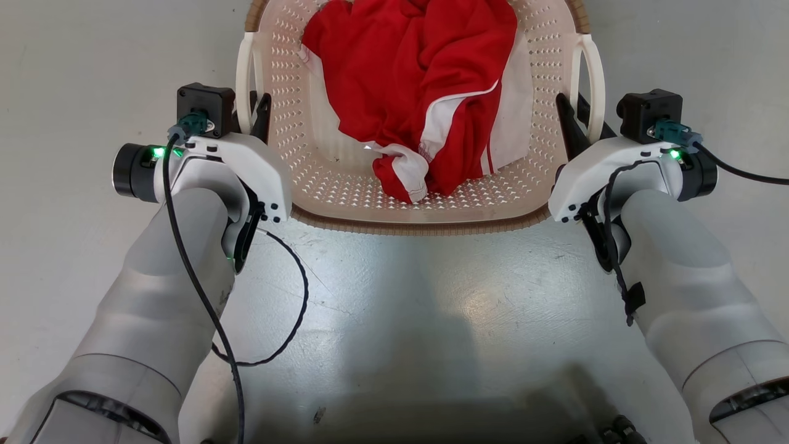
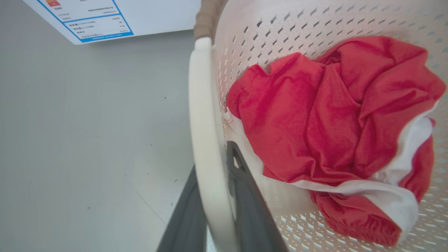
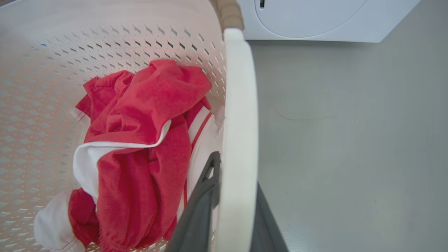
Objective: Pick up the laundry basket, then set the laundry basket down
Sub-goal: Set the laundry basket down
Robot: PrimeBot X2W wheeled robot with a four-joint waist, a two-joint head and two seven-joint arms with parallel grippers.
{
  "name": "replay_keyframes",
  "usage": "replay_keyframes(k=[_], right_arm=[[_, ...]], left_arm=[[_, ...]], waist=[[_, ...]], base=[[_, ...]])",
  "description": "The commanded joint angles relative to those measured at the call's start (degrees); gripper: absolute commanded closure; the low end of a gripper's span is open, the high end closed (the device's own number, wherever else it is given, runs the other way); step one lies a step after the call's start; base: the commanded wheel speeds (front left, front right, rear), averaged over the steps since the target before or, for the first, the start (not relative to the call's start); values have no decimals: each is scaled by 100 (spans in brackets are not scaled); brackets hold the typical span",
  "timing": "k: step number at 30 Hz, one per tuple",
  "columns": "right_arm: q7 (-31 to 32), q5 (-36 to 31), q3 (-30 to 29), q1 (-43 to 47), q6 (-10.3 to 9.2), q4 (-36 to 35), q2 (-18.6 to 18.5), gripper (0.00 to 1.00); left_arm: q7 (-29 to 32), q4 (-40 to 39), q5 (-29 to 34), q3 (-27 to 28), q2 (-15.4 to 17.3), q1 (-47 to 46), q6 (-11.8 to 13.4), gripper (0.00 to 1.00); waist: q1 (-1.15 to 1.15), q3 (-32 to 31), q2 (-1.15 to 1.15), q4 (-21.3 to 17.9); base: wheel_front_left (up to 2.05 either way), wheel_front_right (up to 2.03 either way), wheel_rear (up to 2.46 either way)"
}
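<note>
- Left pincer [image 1: 253, 116] clamped on the left handle [image 2: 206, 140] of the laundry basket [image 1: 419, 223], one finger on each side of the loop.
- Right pincer [image 1: 585, 120] likewise closed on the right handle [image 3: 239, 140].
- Basket sits straight ahead between both arms, red garment [image 1: 419, 92] heaped inside, washing machine [image 3: 315, 17] beyond.
- Grasp looks done. I can't tell whether the base is clear of the floor [image 1: 400, 320] or resting on it. Letting go of the handles remains.

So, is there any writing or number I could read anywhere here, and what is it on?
Blue-bordered label on the white appliance: rows of small print, too blurred to read.
The laundry basket and the red garment: no writing visible.
</note>
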Motion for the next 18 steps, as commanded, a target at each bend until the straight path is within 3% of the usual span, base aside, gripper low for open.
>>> replay_keyframes(k=[1, 11, 12, 13, 14, 15, 18], right_arm=[[-81, -106, 89, 186, 87, -71, 115, 100], [-81, -52, 79, 194, 87, -4, 115, 100], [-81, -48, 65, 192, 87, 22, 115, 89], [-81, -52, 42, 185, 87, 64, 115, 65], [-81, -44, 12, 180, 87, 114, 115, 0], [-81, -16, -29, 178, 87, 193, 115, 0], [-81, 6, -30, 144, 87, 293, 115, 0]], left_arm=[[-28, -6, 114, 95, 179, -43, -54, 100], [-28, 99, 253, 210, 158, -63, -99, 100], [-28, 127, 254, 223, 149, -66, -104, 100], [-28, 150, 254, 238, 141, -74, -106, 65], [-28, 180, 256, 250, 131, -80, -104, 24], [-28, 248, 259, 247, 117, -78, -102, 0], [-28, 408, 266, 239, 72, -100, -104, 0]], waist=[[0, -3, 0, -2], [0, 22, 0, -29], [0, 28, 0, -29], [0, 33, 0, -30], [0, 38, 0, -29], [0, 42, 0, -28], [0, 53, 0, -21]], base=[[0, 0, 0], [0, 0, 0], [0, 0, 0], [0, 0, 0], [0, 0, 0], [0, 0, 0], [0, 0, 0]])
